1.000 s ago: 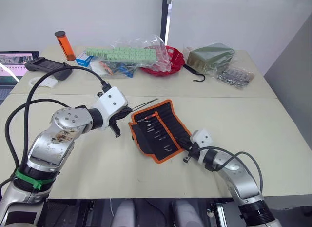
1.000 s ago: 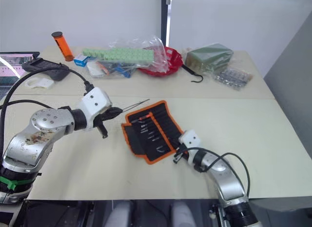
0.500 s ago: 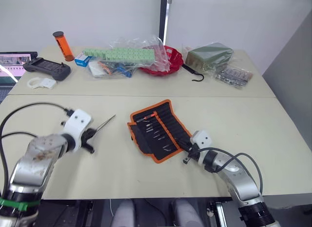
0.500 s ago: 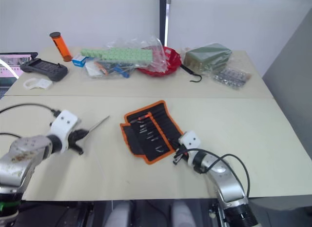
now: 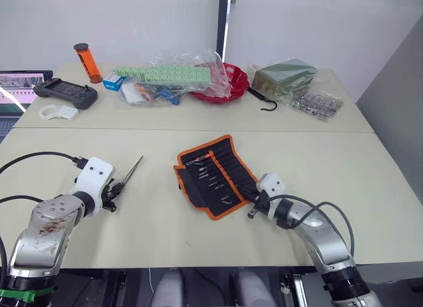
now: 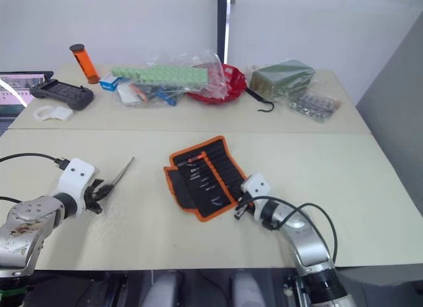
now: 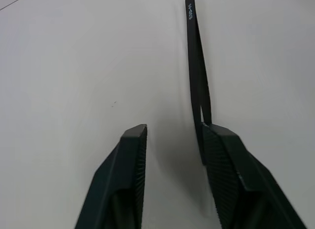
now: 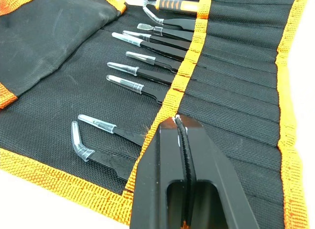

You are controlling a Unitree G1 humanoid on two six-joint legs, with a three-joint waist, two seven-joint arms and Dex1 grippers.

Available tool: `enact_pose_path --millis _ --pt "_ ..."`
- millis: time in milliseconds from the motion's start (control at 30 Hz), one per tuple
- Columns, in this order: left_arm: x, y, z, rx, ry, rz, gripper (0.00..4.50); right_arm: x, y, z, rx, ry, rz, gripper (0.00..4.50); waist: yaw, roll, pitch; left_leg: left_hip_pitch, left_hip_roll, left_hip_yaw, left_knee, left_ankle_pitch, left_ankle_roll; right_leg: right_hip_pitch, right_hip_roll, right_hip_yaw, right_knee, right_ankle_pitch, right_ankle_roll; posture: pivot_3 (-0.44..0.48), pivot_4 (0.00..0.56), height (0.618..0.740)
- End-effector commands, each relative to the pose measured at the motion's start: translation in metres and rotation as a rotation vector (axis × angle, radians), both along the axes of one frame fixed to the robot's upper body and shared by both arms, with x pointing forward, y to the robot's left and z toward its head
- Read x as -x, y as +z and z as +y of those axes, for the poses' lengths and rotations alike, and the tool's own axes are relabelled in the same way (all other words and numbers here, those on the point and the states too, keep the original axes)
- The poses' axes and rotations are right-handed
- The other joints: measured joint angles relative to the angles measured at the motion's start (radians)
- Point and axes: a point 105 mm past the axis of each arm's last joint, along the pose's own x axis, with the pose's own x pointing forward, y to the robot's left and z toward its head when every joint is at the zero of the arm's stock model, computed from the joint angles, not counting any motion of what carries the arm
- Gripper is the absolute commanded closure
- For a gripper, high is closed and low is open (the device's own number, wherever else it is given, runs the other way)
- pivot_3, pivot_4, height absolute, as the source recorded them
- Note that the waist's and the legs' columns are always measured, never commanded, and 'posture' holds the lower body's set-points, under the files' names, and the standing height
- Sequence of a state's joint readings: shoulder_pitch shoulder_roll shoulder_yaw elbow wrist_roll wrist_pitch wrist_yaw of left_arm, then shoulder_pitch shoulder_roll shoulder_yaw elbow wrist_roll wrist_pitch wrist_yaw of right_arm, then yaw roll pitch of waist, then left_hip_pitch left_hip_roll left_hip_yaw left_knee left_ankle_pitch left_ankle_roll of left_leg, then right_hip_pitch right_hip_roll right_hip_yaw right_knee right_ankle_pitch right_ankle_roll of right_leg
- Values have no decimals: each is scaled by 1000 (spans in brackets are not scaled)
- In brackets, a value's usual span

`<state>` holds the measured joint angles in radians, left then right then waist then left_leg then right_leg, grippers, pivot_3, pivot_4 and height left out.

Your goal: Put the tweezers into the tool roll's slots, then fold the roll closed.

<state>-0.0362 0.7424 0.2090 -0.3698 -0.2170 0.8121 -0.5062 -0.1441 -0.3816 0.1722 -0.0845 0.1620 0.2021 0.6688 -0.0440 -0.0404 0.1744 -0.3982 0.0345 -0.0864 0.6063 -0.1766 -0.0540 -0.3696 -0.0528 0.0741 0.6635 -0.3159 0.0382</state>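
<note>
Two beige tables (image 5: 317, 155) pushed together — white wall (image 5: 132, 23) behind, grey panel (image 5: 396, 76) at right.

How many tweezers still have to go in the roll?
At least one. Several tweezers already sit in the slots of the tool roll. One more lies on the table beside the open left pincer. The right pincer is shut on the roll's orange edging. The roll is unfolded.

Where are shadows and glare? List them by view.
Left wrist view: soft shadow between the jaws of the left gripper, beside the tweezers. Right wrist view: clear tip caps glint on the tool roll. Left eye view: glare on the plastic bag.
</note>
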Motion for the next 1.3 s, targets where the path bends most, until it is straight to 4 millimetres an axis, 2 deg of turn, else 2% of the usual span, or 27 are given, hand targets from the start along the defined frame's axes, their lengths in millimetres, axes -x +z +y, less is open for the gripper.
enact_pose_path --millis 33,67,167,333,767,1000,1300 --pt "-1 25 -5 38 -25 -86 1286 8 -23 3 42 25 85 4500 -1 0 0 0 0 0 0 0 0 0 0 0 0 0 0 0 150 740" --pt "-1 28 -6 50 -30 -97 880 8 -24 4 42 27 85 4500 -2 0 0 0 0 0 0 0 0 0 0 0 0 0 0 0 150 740" --pt "2 33 -3 82 -44 -109 49 9 -25 5 41 36 90 4500 -3 0 0 0 0 0 0 0 0 0 0 0 0 0 0 0 150 740" --pt "6 31 1 83 -57 -91 49 8 -26 8 42 45 90 4500 -3 0 0 0 0 0 0 0 0 0 0 0 0 0 0 0 150 740" --pt "4 29 19 139 37 -94 49 10 -28 8 47 50 93 4500 -4 0 0 0 1 0 0 0 0 0 1 0 0 0 0 0 150 740" --pt "7 32 23 174 69 -117 49 10 -28 9 50 59 93 4500 -5 0 0 0 1 0 0 0 0 0 1 0 0 0 0 0 150 740" --pt "6 57 37 282 157 -229 49 10 -29 14 53 83 95 4500 -6 -1 -1 1 1 0 0 0 0 0 1 0 0 0 0 0 150 740"
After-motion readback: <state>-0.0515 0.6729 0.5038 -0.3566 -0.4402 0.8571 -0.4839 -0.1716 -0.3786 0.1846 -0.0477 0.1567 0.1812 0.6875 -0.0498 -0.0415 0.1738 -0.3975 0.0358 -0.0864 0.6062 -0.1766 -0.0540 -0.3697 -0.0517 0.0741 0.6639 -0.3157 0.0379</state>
